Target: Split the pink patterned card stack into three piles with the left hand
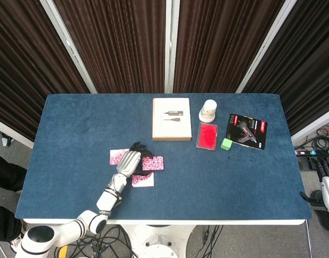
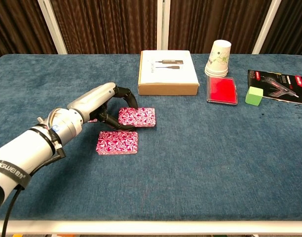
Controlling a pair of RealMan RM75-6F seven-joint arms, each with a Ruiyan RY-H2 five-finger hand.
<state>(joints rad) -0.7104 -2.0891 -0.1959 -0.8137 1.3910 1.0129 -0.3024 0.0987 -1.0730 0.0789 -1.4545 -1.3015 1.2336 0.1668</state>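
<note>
The left hand [image 2: 105, 101] grips the far edge of one pink card pile [image 2: 136, 117], a second pile [image 2: 117, 142] lying just in front, with the cardboard box [image 2: 168, 73], paper cups [image 2: 218, 58] and red case [image 2: 221, 90] farther back on the surface [image 2: 200, 163].

My left arm [image 2: 22, 153] is glossy white with rounded segments, a black band printed "GWEI" in white, and a black cable beneath. My left hand [image 2: 99, 103] has a silver-grey back and black fingers [image 2: 127, 98].
</note>
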